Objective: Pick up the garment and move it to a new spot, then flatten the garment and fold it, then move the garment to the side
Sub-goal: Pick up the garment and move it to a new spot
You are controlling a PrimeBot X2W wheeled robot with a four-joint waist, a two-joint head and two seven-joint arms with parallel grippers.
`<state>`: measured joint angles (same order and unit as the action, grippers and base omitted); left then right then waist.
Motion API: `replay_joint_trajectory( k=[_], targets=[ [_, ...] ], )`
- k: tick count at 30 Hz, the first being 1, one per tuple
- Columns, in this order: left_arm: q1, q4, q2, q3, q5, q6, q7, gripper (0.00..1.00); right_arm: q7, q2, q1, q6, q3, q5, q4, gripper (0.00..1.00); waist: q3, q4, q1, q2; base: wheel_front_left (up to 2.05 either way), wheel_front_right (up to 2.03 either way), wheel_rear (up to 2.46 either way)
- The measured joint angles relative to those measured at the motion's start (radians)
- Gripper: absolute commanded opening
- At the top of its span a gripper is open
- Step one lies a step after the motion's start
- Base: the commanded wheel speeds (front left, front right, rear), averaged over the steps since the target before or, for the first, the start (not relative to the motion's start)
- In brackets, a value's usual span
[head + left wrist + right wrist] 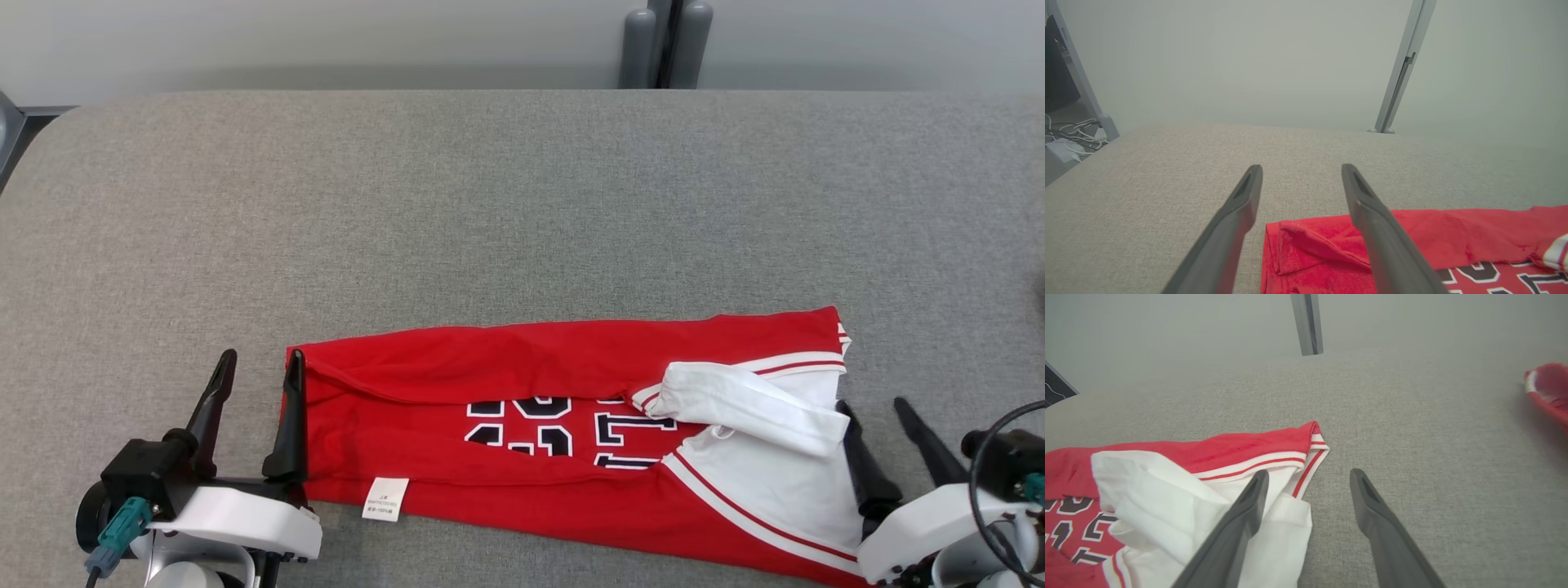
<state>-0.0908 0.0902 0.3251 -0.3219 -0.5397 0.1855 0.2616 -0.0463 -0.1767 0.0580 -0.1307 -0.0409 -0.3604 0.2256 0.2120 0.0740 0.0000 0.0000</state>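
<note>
Fingers (287,425) of the left gripper (262,355) and right gripper (870,403) stood spread and empty at either end of the red jersey (571,359), lying half-folded on the grey table (522,204); further folding and moving aside apparently remained.

Looks like a robotics lab or test cell to me, not somebody's home. The table (522,204) is one big slab wrapped in plain grey fabric with a rounded corner, a purpose-built work surface. Behind it there's a bare pale grey wall (1249,61) with grey metal posts (665,45) standing against it, like partition framing. Off the table's left end, the left wrist view catches a tangle of loose white cables (1073,130) and a white box (1059,149) lying on the floor next to another grey upright (1107,125). All very plain and utilitarian.
</note>
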Motion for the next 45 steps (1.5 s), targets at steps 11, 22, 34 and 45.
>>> replay_joint_trajectory(
  k=[11,22,34,45],
  targets=[
    [-0.021,0.017,-0.008,-0.001,0.002,-0.009,0.000,1.00,0.039,0.001,0.006,0.001,-0.095,-0.045,0.125,1.00,0.022,0.005,0.0000,0.0000,0.00,0.00,0.00],
    [-0.041,0.018,-0.014,0.004,0.012,-0.017,0.000,1.00,0.047,-0.005,0.087,0.003,-0.180,-0.079,0.184,0.00,0.040,0.008,0.0000,0.0000,0.00,0.00,0.00],
    [-0.039,0.015,-0.025,0.025,0.021,-0.017,0.000,1.00,-0.004,-0.050,0.086,-0.006,-0.088,-0.114,0.194,0.00,0.044,-0.005,0.0000,0.0000,0.00,0.00,0.00],
    [-0.041,0.013,-0.026,0.032,0.035,-0.019,0.000,1.00,0.009,-0.183,0.055,0.000,0.069,-0.104,0.147,0.00,0.052,-0.040,0.0000,0.0000,0.00,0.00,0.00]
  ],
)
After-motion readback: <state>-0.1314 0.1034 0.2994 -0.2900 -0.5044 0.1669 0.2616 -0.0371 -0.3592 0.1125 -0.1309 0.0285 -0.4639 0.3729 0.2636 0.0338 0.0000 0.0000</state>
